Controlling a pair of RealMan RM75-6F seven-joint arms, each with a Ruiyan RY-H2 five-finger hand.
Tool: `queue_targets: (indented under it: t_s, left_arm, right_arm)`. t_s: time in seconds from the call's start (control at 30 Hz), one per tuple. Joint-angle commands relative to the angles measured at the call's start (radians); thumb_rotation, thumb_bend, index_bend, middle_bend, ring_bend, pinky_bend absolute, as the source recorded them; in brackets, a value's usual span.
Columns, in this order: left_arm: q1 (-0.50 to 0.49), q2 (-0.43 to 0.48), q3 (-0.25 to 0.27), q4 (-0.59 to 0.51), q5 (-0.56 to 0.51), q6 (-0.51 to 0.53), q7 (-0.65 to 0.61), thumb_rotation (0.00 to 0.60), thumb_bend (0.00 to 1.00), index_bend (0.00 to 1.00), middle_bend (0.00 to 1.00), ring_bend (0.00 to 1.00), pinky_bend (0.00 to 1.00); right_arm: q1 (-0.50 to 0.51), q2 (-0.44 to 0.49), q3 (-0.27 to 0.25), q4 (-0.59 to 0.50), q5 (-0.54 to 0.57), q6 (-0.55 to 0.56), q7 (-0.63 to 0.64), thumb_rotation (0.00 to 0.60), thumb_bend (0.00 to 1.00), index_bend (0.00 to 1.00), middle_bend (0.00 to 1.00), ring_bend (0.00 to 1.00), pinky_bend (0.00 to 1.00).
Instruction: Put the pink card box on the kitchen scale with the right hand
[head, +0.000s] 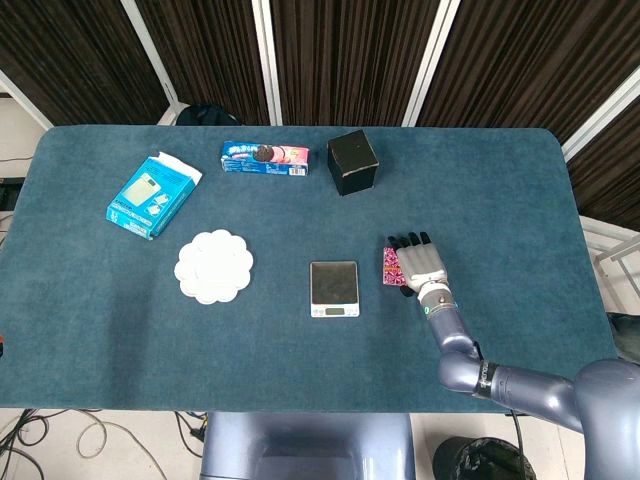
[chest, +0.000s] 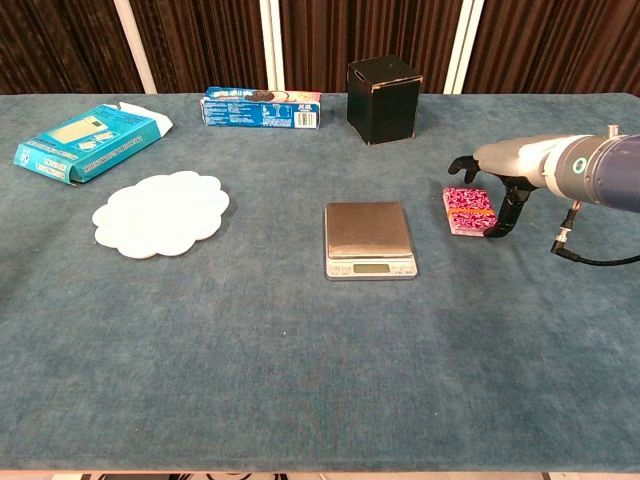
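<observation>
Pink card box (chest: 470, 210): lies flat on the counter (chest: 300, 350), just to the right of the kitchen scale (chest: 368, 239), whose platform carries nothing, so your placement is not yet done. Right robot hand (chest: 497, 185): arched over the box's right side with fingers spread and a dark fingertip (chest: 497, 231) down at its near right corner; you cannot tell from either view whether it grips the box or only touches it. Outstanding, by my estimate: secure the grasp, lift, carry left, set down on the scale.
</observation>
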Motion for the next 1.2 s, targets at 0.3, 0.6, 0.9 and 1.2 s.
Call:
queue_targets:
  t_s: [0.3,0.6,0.9,1.2]
  left_arm:
    - [0.001,0.001,-0.001,0.0,-0.002,-0.001,-0.003,0.6,0.66,0.06,0.0,0.0,0.0]
    - [0.001,0.001,-0.001,-0.003,-0.004,-0.001,-0.004,0.6,0.66,0.06,0.0,0.0,0.0]
    - [0.001,0.001,-0.002,-0.006,-0.005,-0.001,-0.006,0.6,0.66,0.06,0.0,0.0,0.0]
    - [0.003,0.004,-0.002,-0.008,-0.004,0.001,-0.013,0.6,0.66,0.06,0.0,0.0,0.0]
  right_arm:
    - [0.009,-0.01,-0.006,0.019,0.016,-0.009,0.027,0.6,0.36,0.0,0.27,0.04,0.0]
    - [0.007,0.002,0.0,0.0,-0.033,0.006,0.066,0.6,0.36,0.0,0.31,0.08,0.0]
    - [0.017,0.06,0.015,-0.135,-0.075,0.059,0.056,0.6,0.36,0.0,0.31,0.08,0.0]
    - [0.05,0.066,0.037,-0.276,-0.07,0.102,0.033,0.6,0.36,0.0,0.31,0.08,0.0]
